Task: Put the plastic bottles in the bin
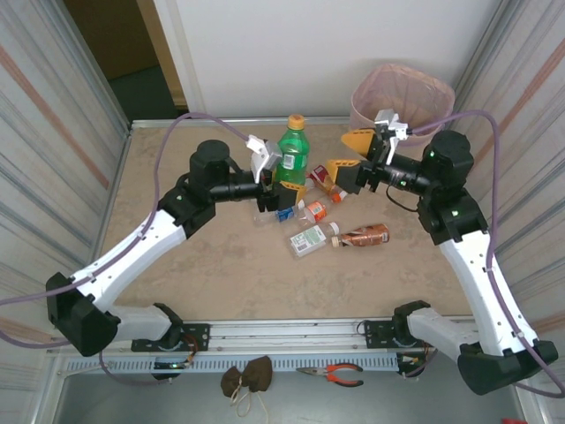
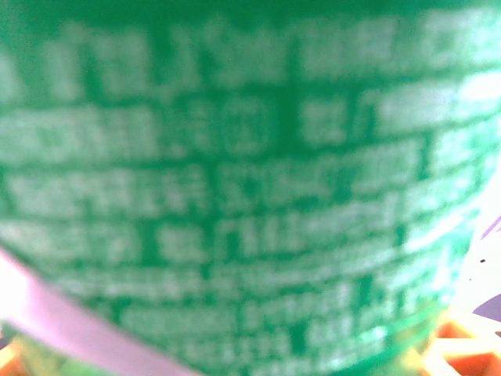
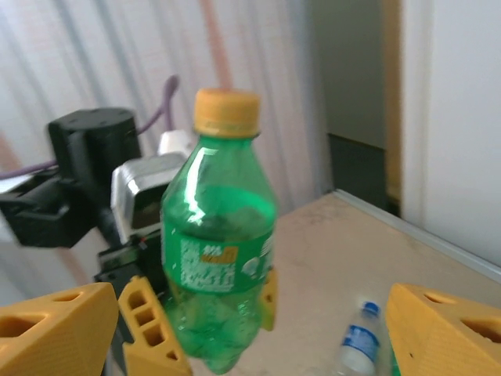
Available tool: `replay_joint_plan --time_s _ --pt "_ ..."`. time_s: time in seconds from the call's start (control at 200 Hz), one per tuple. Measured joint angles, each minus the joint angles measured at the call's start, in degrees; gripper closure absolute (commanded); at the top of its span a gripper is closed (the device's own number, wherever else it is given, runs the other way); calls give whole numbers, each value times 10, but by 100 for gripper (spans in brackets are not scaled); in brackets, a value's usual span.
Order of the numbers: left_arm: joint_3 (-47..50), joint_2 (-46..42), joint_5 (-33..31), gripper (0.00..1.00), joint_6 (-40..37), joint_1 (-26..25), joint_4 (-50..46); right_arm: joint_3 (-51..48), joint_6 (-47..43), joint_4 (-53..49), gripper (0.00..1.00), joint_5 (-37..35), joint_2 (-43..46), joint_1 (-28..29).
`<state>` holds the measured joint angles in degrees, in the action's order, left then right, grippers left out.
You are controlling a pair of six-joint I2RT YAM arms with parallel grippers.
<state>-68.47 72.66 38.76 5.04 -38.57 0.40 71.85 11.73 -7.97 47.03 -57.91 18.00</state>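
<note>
Pressed right up against the left wrist lens: a blurred green label with white print, probably the wrap of the green plastic bottle [image 2: 235,196] with the orange cap, too soft to read. From above, held upright, cap up, clamped at its lower body between the yellow fingers of the left gripper [image 1: 284,187] over the middle of the beige table [image 1: 221,283]. Just beside it, on the bin side: the right gripper [image 1: 350,157], spread wide, nothing between its yellow pads, aimed at the bottle. Far right corner, behind that arm: the tall wastebasket [image 1: 446,93] with the pink mesh rim, well apart from the left arm. Lying on the table near the raised bottle and not yet binned: a brown-orange bottle [image 1: 364,235], a clear bottle with a green label [image 1: 309,240] and a small clear bottle with a blue cap [image 3: 358,345], among a few others. Reads as a hand-over in progress, one bottle on its way to the bin. Next move calls for closing the right jaws squarely round the bottle's body above the left fingers, letting go on the left only once that grip is firm, then swinging back over the rim to drop.
</note>
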Motion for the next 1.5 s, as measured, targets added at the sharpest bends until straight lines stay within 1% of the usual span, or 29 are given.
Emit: replay_joint_plan --time_s 0.12,0.316,0.436,0.601,0.817,0.887,1.067,1.202,1.338,1.503 --pt "5 -14 38 49 10 0 45 0 -4 12 10 23 0 39" --pt "7 -24 88 49 16 -4 85 1 -4 29 9 23 11 101" --pt "7 -26 113 49 17 -14 94 11 -4 35 9 23 7 127" --pt "0 -25 138 49 12 -31 84 34 -5 38 10 14 -21 151" --pt "-21 -23 148 49 -1 -39 75 53 -11 37 14 8 -45 162" --pt "-23 -22 148 49 -5 -39 71 55 -15 36 18 8 -46 162" --pt "-25 -19 148 48 -12 -39 65 56 -19 36 24 8 -47 168" --pt "-27 -15 147 48 -17 -39 60 57 -20 36 30 8 -47 170" --pt "-27 -13 146 47 -21 -39 55 61 -20 36 34 8 -49 170" --pt "-27 -13 146 45 -23 -39 54 61 -20 35 41 5 -49 172"
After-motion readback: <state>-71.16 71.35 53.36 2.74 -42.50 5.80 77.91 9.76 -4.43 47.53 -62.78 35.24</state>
